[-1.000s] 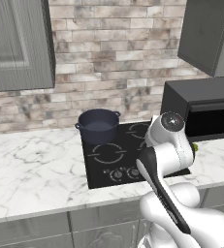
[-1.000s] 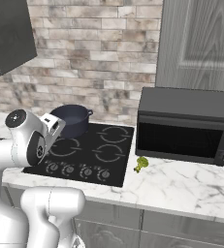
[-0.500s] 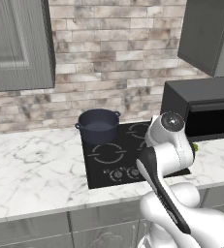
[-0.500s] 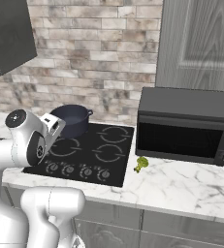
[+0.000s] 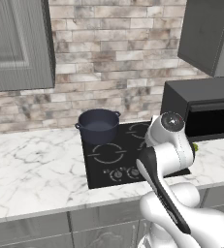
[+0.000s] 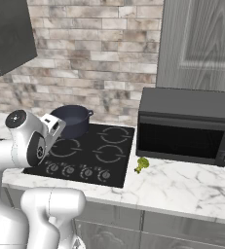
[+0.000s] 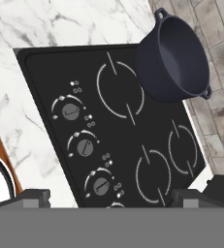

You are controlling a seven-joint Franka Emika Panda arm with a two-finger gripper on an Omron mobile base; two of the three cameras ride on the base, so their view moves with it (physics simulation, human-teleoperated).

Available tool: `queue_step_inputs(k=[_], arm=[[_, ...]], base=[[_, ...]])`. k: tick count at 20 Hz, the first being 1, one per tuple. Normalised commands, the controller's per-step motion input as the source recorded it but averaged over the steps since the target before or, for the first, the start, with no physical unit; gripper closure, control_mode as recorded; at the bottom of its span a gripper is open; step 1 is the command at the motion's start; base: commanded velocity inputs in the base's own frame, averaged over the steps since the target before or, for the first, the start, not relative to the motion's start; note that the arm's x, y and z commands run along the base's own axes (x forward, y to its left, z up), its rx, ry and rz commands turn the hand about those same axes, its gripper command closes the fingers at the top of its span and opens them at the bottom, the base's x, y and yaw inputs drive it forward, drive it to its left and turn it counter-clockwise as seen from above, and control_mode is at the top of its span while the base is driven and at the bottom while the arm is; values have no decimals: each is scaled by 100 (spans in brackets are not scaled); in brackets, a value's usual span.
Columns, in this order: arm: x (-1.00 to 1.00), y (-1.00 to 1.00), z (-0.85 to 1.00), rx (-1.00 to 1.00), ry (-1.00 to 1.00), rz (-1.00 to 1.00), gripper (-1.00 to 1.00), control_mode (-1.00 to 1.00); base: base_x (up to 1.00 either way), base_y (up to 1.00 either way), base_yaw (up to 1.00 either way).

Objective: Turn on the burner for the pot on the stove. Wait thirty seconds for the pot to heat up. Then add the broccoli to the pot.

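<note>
Here the gripper [image 7: 108,198], seemingly spread and holding nothing, hangs above the stove [image 7: 147,131] knobs.

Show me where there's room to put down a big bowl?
The marble counter left of the stove is bare. A smaller patch lies in front of the microwave, right of the broccoli. The stove's back left ring is crowded by the pot.
</note>
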Motion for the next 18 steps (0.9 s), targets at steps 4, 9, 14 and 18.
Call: queue_step_inputs(k=[4, 9, 14, 18], arm=[[0, 0, 0, 0, 0, 0, -100, -100], [0, 0, 0, 0, 0, 0, -100, -100], [0, 0, 0, 0, 0, 0, -100, -100], [0, 0, 0, 0, 0, 0, -100, -100]], base=[[0, 0, 0], [0, 0, 0], [0, 0, 0], [0, 0, 0]])
